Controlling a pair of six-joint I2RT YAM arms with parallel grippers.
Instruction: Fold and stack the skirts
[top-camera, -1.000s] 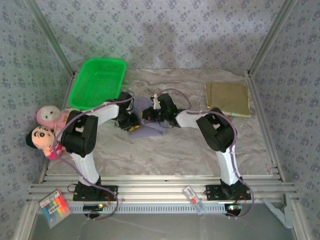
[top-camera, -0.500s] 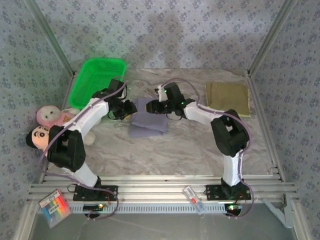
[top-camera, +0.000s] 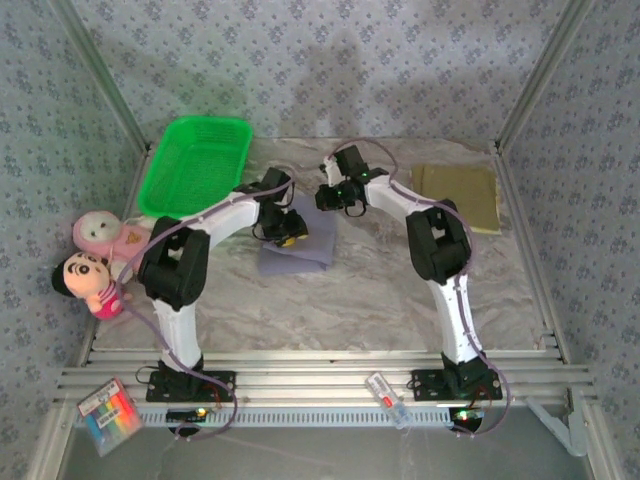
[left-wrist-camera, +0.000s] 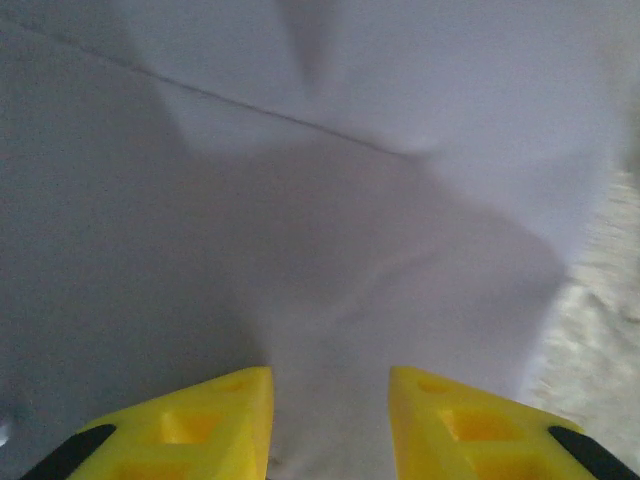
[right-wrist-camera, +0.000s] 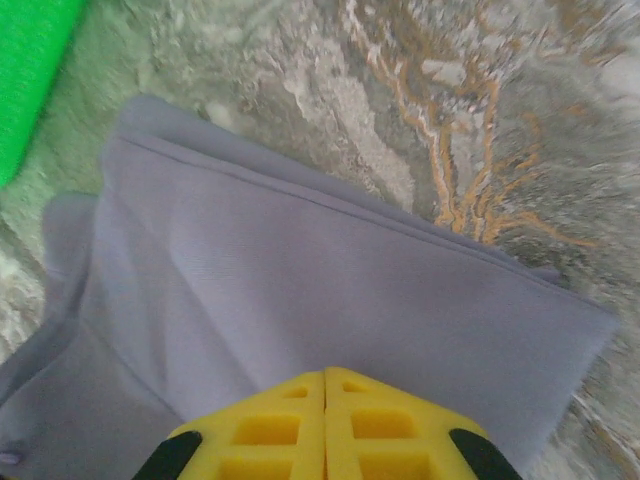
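Lying folded on the marbled table (top-camera: 390, 290), the lavender-grey skirt (top-camera: 298, 252) sits under both grippers, the left gripper (left-wrist-camera: 330, 420) with fingers parted, the right gripper (right-wrist-camera: 325, 420) with fingers pressed together.

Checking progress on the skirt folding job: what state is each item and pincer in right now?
lavender-grey skirt: folded, flat on the table.
olive-khaki skirt: folded, lying apart at far right.
left pincer: open, above the lavender-grey skirt.
right pincer: shut, holding nothing.
green basket: upright.

There is one lavender skirt (top-camera: 300, 255), one olive skirt (top-camera: 457, 198), one green basket (top-camera: 190, 170) and two plush dolls (top-camera: 98, 230) (top-camera: 85, 280).
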